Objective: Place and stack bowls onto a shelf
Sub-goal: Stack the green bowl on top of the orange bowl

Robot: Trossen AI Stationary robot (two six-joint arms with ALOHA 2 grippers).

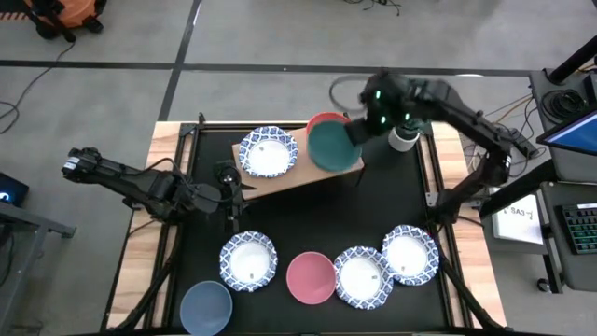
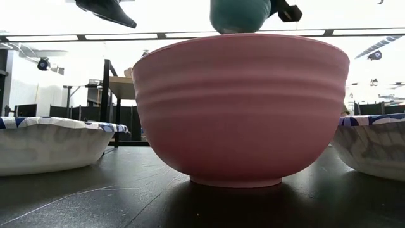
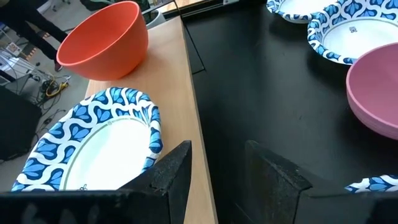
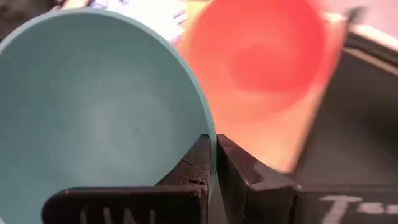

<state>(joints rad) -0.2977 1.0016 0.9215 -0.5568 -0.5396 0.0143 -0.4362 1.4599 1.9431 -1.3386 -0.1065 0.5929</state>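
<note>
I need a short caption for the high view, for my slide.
Right gripper holds a green bowl above the shelf, beside the red bowl.

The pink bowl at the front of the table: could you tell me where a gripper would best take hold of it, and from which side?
Probably by the rim. The pink bowl stands upright and open, so one finger can drop inside and one outside, coming from straight above. Its rear rim looks freest; patterned bowls flank it. The right gripper holds the green bowl that way.
</note>
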